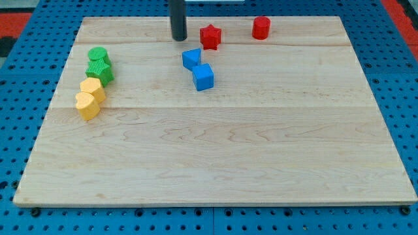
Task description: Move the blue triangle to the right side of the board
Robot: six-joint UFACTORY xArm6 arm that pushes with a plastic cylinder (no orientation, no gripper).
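Two blue blocks sit near the board's top middle. The upper one (191, 58) looks like the blue triangle, though its shape is hard to make out. The lower one is a blue cube (204, 77), touching it at its lower right. My tip (178, 38) rests on the board just up and left of the upper blue block, a small gap apart. A red star (210, 36) lies to the right of my tip.
A red cylinder (261, 27) stands at the top, right of the star. Two green blocks (99, 65) and two yellow blocks (88, 99) cluster at the view's left. The wooden board (215, 150) lies on a blue pegboard.
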